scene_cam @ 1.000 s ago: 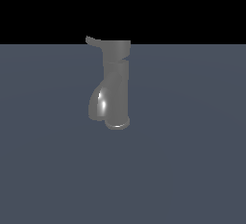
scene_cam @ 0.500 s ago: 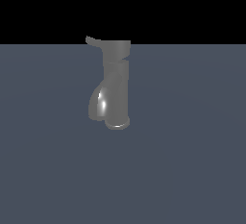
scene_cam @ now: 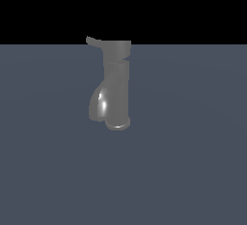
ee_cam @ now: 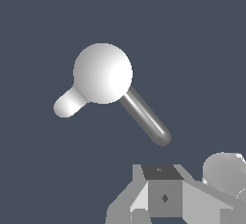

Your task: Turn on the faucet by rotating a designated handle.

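The pincer (ee_cam: 166, 204) shows only in part at the wrist picture's lower edge, clear of everything; whether it is wide or narrow I cannot tell. Seen from above, the faucet (ee_cam: 102, 73) sits upper left of centre, its spout (ee_cam: 145, 115) slanting toward the pincer. In the exterior view the faucet (scene_cam: 116, 86) stands upright at centre on the table (scene_cam: 193, 147), handle (scene_cam: 94, 41) jutting toward the upper left.

The white robot gripper (ee_cam: 166, 199) is cut off by the wrist view's edge (its fingertips are not visible), so its opening cannot be told.

Side-on exterior, overhead wrist view, both on the faucet (scene_cam: 116, 84).
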You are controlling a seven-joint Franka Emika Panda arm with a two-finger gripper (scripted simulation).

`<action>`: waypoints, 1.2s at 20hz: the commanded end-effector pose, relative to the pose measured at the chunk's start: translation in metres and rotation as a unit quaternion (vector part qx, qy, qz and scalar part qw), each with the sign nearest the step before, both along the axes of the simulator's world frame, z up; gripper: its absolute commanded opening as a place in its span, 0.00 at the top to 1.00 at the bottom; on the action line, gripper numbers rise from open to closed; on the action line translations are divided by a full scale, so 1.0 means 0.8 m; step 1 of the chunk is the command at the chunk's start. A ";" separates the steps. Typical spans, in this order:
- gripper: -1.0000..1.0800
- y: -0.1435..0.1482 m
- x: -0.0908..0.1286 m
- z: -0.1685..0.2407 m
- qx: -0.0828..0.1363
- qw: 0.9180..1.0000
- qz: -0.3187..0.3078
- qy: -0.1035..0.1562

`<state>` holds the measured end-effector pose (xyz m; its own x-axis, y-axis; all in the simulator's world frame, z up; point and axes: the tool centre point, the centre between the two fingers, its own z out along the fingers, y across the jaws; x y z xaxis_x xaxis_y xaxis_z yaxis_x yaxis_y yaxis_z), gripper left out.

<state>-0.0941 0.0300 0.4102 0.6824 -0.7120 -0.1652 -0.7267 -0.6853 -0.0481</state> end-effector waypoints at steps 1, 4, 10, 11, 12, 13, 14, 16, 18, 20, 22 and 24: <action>1.00 0.004 0.015 -0.009 -0.003 0.999 -0.033 0.004; 1.00 0.009 0.032 -0.021 -0.008 0.997 -0.071 0.009; 1.00 0.019 0.066 -0.045 -0.021 0.989 -0.148 0.016; 1.00 0.021 0.071 -0.049 -0.023 0.987 -0.160 0.017; 1.00 0.023 0.077 -0.053 -0.026 0.984 -0.173 0.018; 1.00 0.025 0.082 -0.057 -0.029 0.982 -0.186 0.018; 1.00 0.026 0.088 -0.061 -0.031 0.979 -0.198 0.019; 1.00 0.030 0.098 -0.070 -0.037 0.974 -0.223 0.019; 1.00 0.034 0.108 -0.078 -0.042 0.968 -0.248 0.019; 1.00 0.038 0.119 -0.087 -0.048 0.961 -0.272 0.018; 1.00 0.042 0.128 -0.095 -0.054 0.953 -0.296 0.017; 1.00 0.046 0.138 -0.104 -0.060 0.945 -0.320 0.015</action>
